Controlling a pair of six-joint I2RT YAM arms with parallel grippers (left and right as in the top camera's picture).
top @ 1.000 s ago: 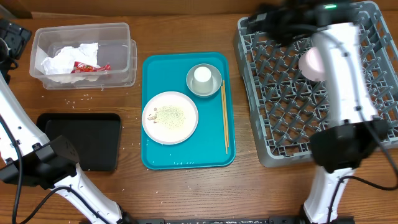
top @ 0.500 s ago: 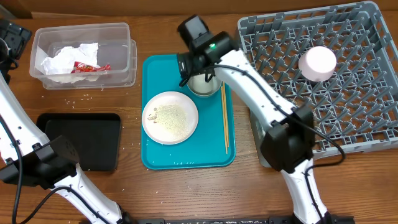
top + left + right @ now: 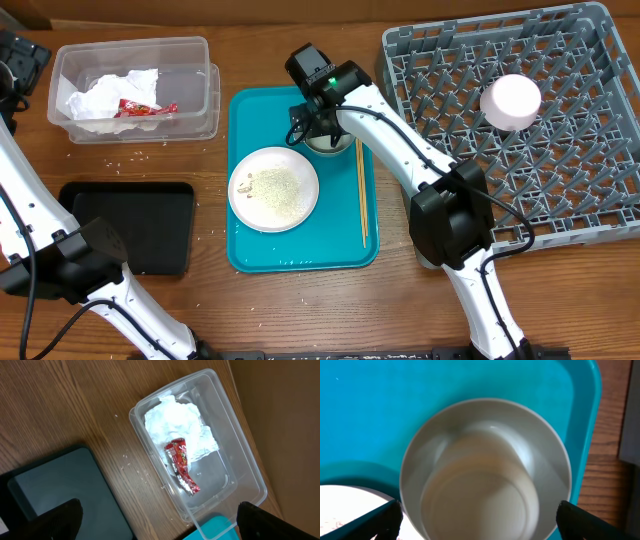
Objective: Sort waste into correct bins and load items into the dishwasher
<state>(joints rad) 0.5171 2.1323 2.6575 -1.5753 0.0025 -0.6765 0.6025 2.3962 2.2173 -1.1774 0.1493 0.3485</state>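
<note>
While the shallow black rectangular tray (image 3: 125, 225) lies nearest on the left, the teal serving tray (image 3: 255, 250) to its right carries a round white plate (image 3: 273, 188) dusted with rice and a pair of thin wooden chopsticks (image 3: 361, 190). At that tray's far right corner the right gripper (image 3: 318, 128) hangs with jaws spread over the small grey metal bowl (image 3: 540, 445), which has the white cup (image 3: 480, 500) inside it (whether anything touches cannot be told). Farther left, the left gripper (image 3: 157, 522), jaws also spread, looks down on the clear rectangular plastic tub (image 3: 200, 60), which holds the crumpled white paper napkin (image 3: 100, 95) and the small red wrapper (image 3: 145, 108). At far right, the large grey plastic dish rack (image 3: 560, 180) holds a pinkish round bowl (image 3: 511, 101).
</note>
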